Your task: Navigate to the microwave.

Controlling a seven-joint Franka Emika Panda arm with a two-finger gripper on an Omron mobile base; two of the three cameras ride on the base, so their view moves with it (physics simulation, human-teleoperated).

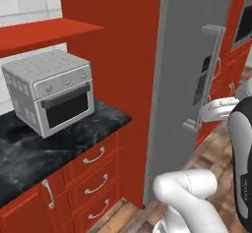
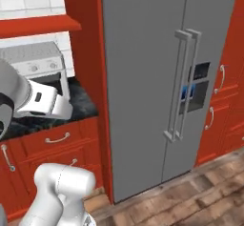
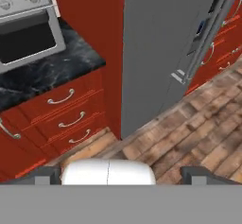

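Microwave (image 1: 243, 25) beyond grey fridge (image 2: 157, 77), toaster oven (image 1: 51, 90) on counter (image 1: 29, 148), pincer (image 3: 121, 175) wide

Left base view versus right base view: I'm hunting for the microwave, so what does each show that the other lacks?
The left alone shows a grey-framed dark window at the upper right edge, possibly the microwave, and the toaster oven's whole front. The right alone shows both fridge doors head-on, with paired handles and dispenser. Both share the black counter, red drawers and wood floor.

Red cabinetry (image 2: 224, 96) flanks a grey refrigerator (image 2: 143, 77); black marble counter (image 1: 29, 153) at 9 o'clock; wood plank floor (image 3: 198, 138); white tiled wall (image 1: 24, 1).
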